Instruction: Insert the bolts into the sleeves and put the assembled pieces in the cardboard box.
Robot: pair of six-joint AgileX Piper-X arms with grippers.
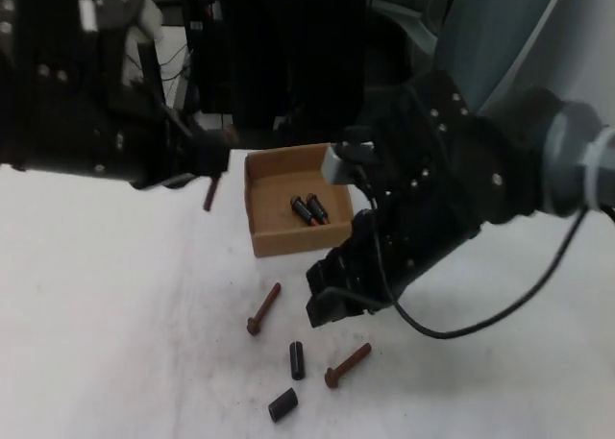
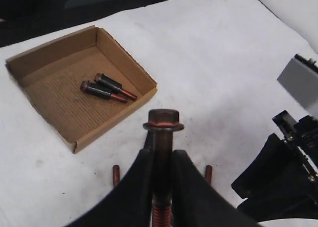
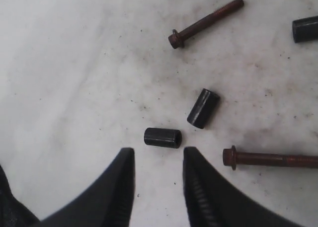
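Left arm raised with a bolt; right arm low over the bench (image 1: 115, 343).
Left gripper (image 2: 161, 162), upper left of the high view, clamps a bolt (image 2: 163, 132) left of the cardboard box (image 1: 274, 242). Right gripper (image 3: 158, 160), lower centre, fingers apart; a sleeve (image 3: 163, 137) lies just ahead of the gap, untouched. Two assembled pieces (image 1: 309, 209) sit in the box.

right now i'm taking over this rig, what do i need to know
Left gripper: shut on a bolt, held above the bench near the box.
Right gripper: open, low over a sleeve.
Done: two assembled pieces lie in the box.
Left: the held bolt has no sleeve yet; two loose bolts and two other sleeves lie on the bench, to be joined and boxed.
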